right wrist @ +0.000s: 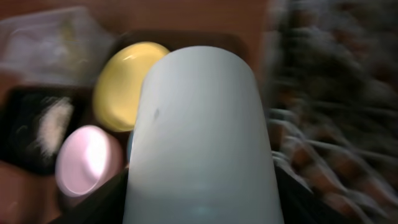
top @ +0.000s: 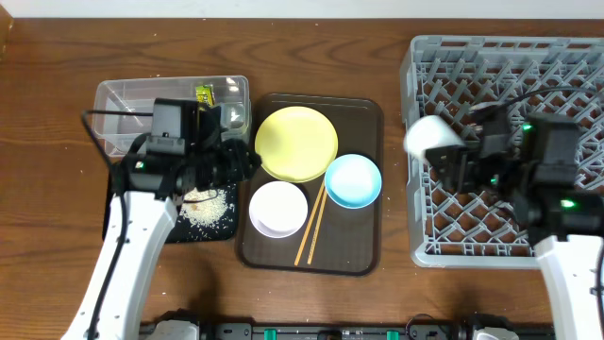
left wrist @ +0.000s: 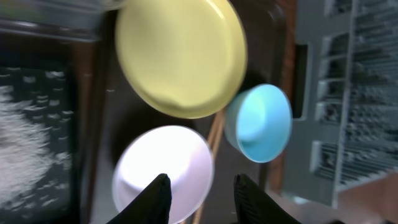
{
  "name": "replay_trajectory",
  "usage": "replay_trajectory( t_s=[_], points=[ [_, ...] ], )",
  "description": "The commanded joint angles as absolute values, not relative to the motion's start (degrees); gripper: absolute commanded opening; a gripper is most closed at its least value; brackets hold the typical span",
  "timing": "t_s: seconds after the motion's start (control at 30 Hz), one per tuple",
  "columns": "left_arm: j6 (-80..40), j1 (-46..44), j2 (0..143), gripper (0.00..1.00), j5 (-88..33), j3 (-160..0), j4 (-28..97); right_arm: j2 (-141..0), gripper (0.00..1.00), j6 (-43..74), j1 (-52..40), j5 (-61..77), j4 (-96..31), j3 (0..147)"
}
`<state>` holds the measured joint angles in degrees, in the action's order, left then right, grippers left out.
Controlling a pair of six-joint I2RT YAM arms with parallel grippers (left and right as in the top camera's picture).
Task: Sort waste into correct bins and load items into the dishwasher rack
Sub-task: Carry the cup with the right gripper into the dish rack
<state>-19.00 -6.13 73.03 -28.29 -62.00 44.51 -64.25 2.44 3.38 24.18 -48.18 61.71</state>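
Now L jaws apart near white bowl (top: 278, 210); R jaws clamp white cup (top: 427, 134).

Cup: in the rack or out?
Out, not set down: right tool grips the cup over the rack's left edge.

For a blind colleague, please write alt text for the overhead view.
The right tool holds a white cup over the left edge of the grey dishwasher rack. The left tool, open and empty, hovers near a brown tray carrying a yellow plate, blue bowl, white bowl and chopsticks. Rice lies on a black tray.
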Motion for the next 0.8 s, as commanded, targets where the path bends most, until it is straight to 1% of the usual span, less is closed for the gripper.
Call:
replay_trajectory(
  t_s=[0.0, 0.3, 0.43, 0.77],
  points=[
    [-17.58, -5.91, 70.96, 0.36, -20.73, -62.76, 45.87, -63.88, 0.01, 3.29, 6.26, 10.5, -53.58, 66.92],
    [-17.61, -5.91, 70.35, 0.36, -20.01, -62.76, 46.28, -67.07, 0.01, 11.94, 13.76, -7.81, -67.99, 68.77],
    [-17.61, -5.91, 70.35, 0.36, -20.01, -62.76, 46.26, -70.02, 0.01, 12.21, 16.49, -8.36, -70.48, 68.66],
    [-17.61, -5.91, 70.35, 0.36, -20.01, -62.76, 46.3, -75.68, 0.01, 12.14, 20.88, -8.38, -69.69, 68.55]
  ],
)
